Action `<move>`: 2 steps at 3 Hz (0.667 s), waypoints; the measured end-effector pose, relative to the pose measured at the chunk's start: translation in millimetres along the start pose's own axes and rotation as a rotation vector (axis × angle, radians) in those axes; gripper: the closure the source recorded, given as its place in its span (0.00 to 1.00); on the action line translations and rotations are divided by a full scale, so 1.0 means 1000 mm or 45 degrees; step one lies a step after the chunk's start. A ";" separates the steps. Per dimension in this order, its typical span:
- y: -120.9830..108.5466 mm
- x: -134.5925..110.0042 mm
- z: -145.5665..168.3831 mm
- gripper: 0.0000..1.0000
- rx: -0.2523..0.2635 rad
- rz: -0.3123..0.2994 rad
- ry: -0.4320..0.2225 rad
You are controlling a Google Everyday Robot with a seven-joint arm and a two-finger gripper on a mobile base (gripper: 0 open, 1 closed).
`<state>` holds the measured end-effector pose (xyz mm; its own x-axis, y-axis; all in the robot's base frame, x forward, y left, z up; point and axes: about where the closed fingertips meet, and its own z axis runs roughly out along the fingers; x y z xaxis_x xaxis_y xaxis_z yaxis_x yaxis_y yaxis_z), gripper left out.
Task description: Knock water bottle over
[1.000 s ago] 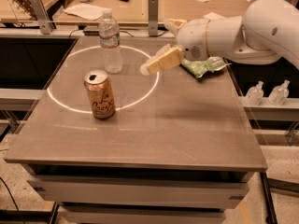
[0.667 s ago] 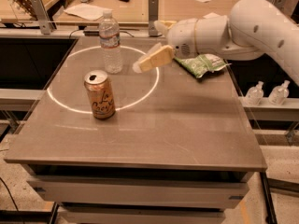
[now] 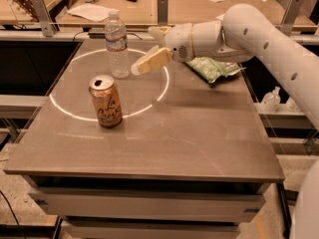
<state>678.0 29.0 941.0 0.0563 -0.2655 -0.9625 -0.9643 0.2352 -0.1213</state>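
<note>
The water bottle (image 3: 117,44) stands upright near the far left of the table, clear with a white cap and a white-and-red label band. My gripper (image 3: 137,67) reaches in from the right on a white arm, its tan fingers pointing left and down. Its tip is just to the right of the bottle's lower half, a small gap away. An orange-tan drink can (image 3: 105,101) stands upright in front of the bottle, nearer to me.
A green snack bag (image 3: 213,67) lies at the far right of the table, behind my arm. A white ring of light (image 3: 159,91) marks the tabletop around the bottle and can. Another desk with papers stands behind.
My gripper has moved left across the table toward the bottle. The bottle and can have not moved.
</note>
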 end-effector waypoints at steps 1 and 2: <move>-0.008 0.006 0.011 0.00 -0.007 0.068 -0.011; -0.019 0.008 0.020 0.00 -0.013 0.060 -0.004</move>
<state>702.1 41.0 930.6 0.0118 -0.2515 -0.9678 -0.9685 0.2380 -0.0737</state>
